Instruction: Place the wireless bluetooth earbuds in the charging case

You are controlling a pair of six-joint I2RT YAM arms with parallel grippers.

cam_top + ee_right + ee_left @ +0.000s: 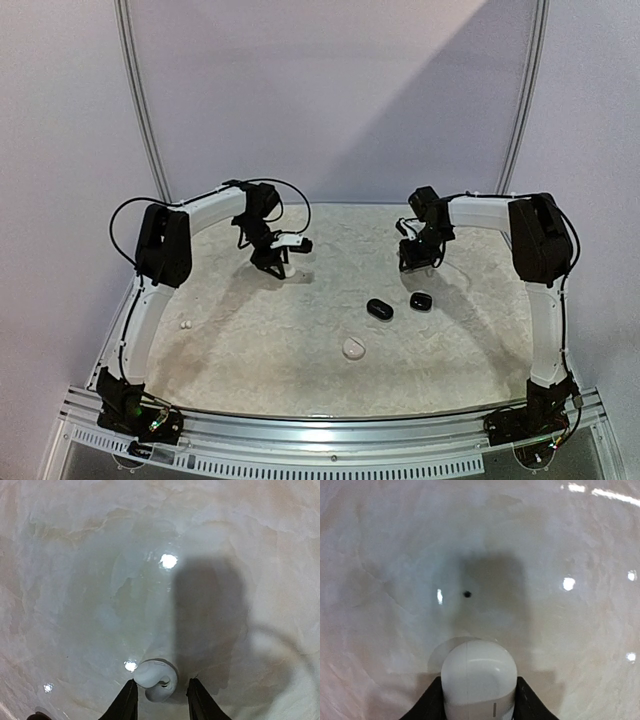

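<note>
Clamping the white charging case (pixel 479 662) in our left gripper (pixel 478 687), we straddle a white earbud (pixel 152 676), right gripper (pixel 161 682) slightly apart. Sitting off-centre, it could squirt away.

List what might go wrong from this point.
1. The right gripper straddles a tiny white earbud off-centre, nearer one finger. Closing may flick it or roll it away.
2. The left gripper pinches the glossy white case only at its near end, so it may pivot or slip.
3. The case looks closed, which may block insertion.
</note>
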